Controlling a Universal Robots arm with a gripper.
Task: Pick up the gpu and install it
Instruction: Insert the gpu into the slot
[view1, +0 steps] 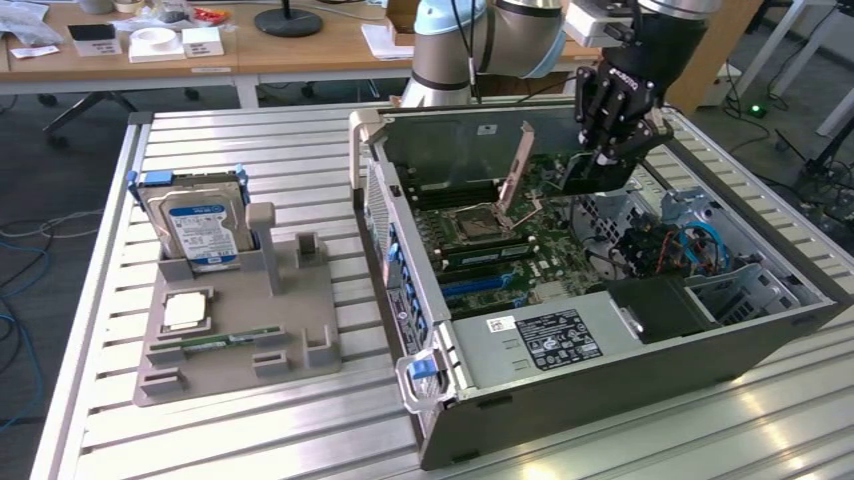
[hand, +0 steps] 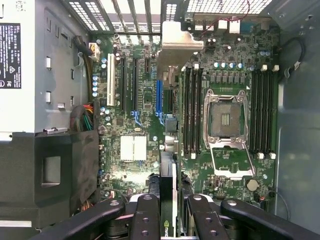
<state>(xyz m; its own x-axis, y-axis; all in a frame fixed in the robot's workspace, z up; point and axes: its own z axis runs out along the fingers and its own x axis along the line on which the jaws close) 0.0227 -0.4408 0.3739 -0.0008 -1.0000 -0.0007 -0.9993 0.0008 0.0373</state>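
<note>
The slatted metal table (view1: 267, 150) stood in a workshop, with cluttered wooden desks (view1: 134, 55) behind it. The gpu (hand: 168, 180) was up off the table, held on edge inside the open case (view1: 601, 390) and over the motherboard (hand: 145, 100). The black gripper (view1: 607, 150) was clamped on it, with a finger (hand: 146, 215) pressed to each flat face. Looking down from the wrist, the card ran as a thin dark line away from the fingers. It lay between a blue slot (hand: 159, 97) and the nearest bank of memory slots (hand: 192, 110), and its pale metal bracket (hand: 180, 42) was at the far end, by the vented wall of the case. I could not tell whether its lower edge touched the board. Just past the memory slots sat the CPU socket (hand: 225, 120), its frame open. On the other side of the card were the white slot (hand: 111, 80) and the boxy power supply (view1: 561, 335) with its printed label. The case lay on its side with the panel off, and the pale blue arm (view1: 467, 40) came down into it from the back of the table. Well apart, towards the exterior view's left, a grey tray (view1: 227, 370) held a hard drive (view1: 200, 225) standing upright. In front of the drive a square chip (view1: 184, 312) and a green RAM stick (view1: 220, 340) lay flat.
</note>
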